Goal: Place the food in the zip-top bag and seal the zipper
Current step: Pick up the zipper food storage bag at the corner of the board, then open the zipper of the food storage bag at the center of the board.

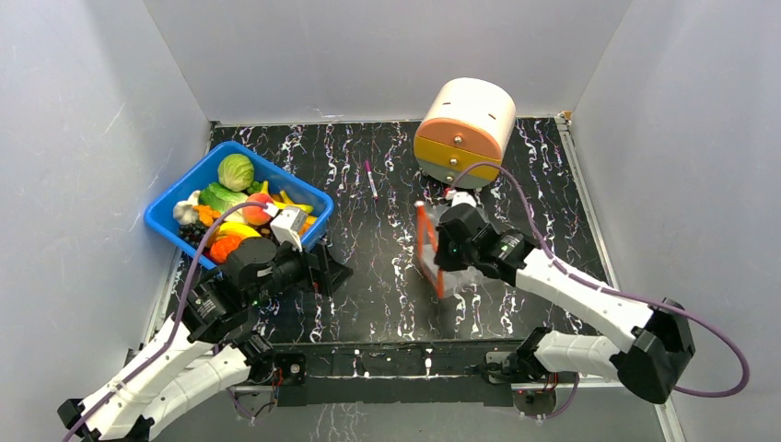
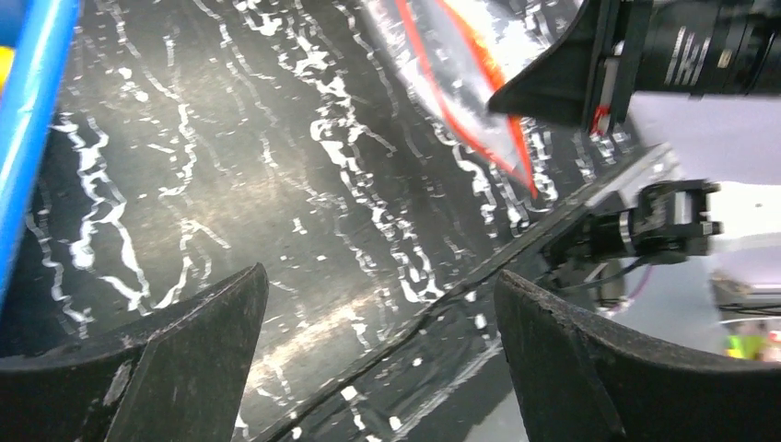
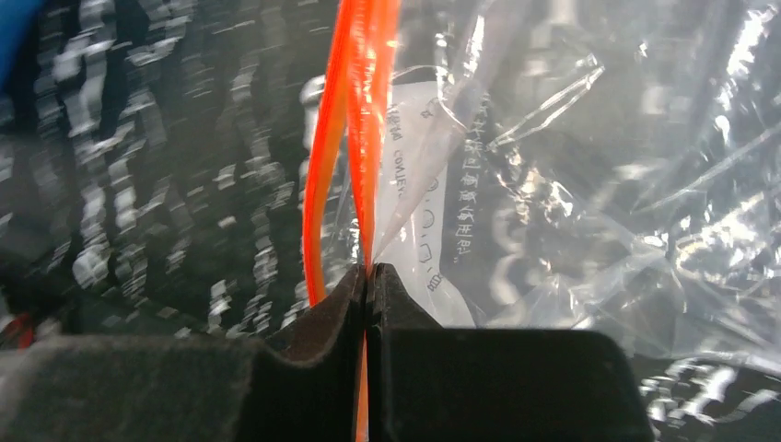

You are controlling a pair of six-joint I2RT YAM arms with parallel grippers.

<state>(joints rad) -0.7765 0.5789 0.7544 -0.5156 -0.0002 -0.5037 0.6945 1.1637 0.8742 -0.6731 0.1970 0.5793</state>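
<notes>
Currently the right gripper (image 3: 368,281) pinches the red-orange zipper strip (image 3: 357,120) of the clear crinkly plastic bag (image 3: 571,184). The left gripper (image 2: 380,331) hovers high, jaws apart.

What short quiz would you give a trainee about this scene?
1. True or false: the left end effector holds a banana.
2. The right end effector is pinching: A a spoon; B the zipper; C a cloth.
3. Fill in: the food lies in the blue ___.
Key: 1 false, it is open and holds nothing; 2 B; 3 bin.
</notes>
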